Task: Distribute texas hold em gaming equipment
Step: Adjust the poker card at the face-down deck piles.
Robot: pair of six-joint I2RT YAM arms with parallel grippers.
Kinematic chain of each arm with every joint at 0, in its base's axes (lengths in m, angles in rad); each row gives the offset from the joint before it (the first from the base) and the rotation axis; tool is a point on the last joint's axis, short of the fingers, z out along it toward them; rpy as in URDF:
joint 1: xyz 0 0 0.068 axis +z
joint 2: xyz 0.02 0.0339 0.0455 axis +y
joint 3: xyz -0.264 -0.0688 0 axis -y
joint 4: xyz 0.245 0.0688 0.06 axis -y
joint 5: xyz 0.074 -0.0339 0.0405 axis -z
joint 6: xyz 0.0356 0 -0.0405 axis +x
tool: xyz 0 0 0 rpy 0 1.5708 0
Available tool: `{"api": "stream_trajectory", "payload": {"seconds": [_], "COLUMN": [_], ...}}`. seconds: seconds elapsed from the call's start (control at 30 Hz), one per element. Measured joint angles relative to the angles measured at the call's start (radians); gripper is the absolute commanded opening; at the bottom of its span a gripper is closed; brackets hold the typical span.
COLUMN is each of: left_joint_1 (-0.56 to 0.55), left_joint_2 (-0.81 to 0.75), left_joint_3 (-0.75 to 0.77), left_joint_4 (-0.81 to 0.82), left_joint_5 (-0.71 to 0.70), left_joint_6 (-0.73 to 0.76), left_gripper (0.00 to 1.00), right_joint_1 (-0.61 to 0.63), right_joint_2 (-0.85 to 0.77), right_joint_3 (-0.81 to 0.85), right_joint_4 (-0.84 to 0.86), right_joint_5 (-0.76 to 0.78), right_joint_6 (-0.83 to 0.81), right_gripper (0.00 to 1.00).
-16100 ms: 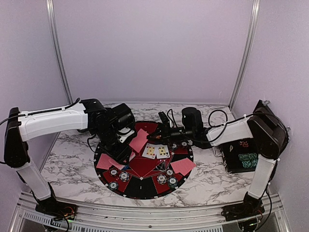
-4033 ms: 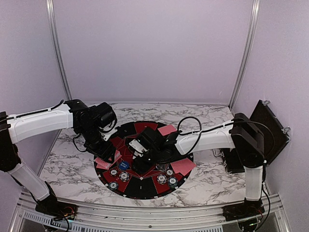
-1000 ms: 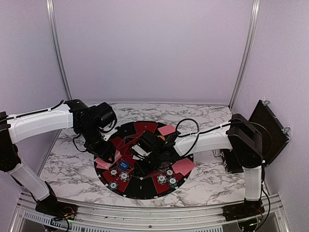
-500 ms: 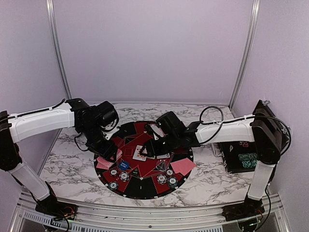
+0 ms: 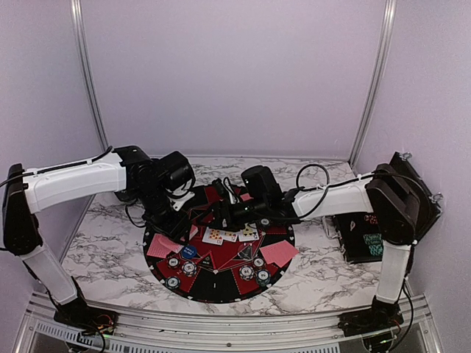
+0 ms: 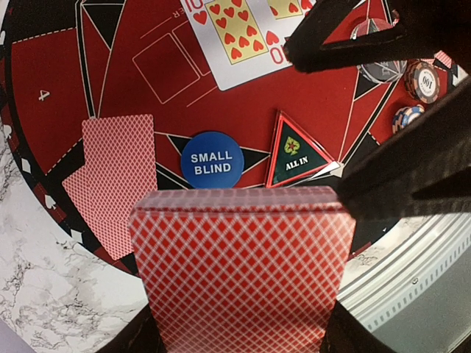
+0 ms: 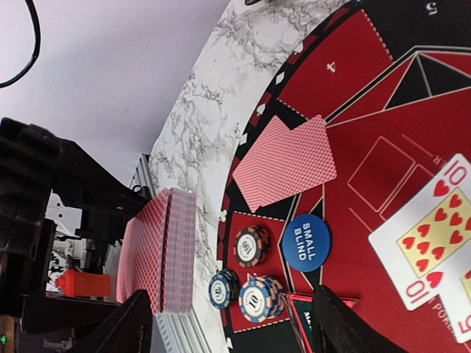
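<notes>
Red-backed deck (image 6: 239, 272) clamped in left gripper (image 6: 239, 332); I note right gripper (image 7: 232, 327) spread, empty, deck near, just ahead of it

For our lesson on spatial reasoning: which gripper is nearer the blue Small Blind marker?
Left. The left gripper, holding the deck, is just behind the marker. The right gripper is farther off, over the middle of the mat.

Pincer (image 7: 232, 294) spread wide; chip stacks (image 7: 252, 246) beside blue marker (image 7: 307, 237); red-backed deck (image 7: 158, 250) at left.
</notes>
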Motion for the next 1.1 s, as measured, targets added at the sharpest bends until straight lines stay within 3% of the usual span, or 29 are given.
{"api": "stream_trajectory", "payload": {"seconds": [0.43,1.1], "left_joint_1": [-0.016,-0.018], "left_joint_2": [0.024,0.033], "left_joint_3": [0.033,0.045], "left_joint_4": [-0.009,-0.014], "left_joint_5": [-0.007,-0.013], "left_joint_6": [-0.003,-0.002], "left_gripper": [0.52,0.52], "right_joint_1": [0.000,0.029], "right_joint_2": [0.042,0.121], "right_joint_3": [0.000,0.019], "right_joint_4": [0.154,0.224], "right_joint_5": [-0.098,-0.176], "right_joint_6": [0.124,0.191], "right_gripper": [0.71,0.66]}}
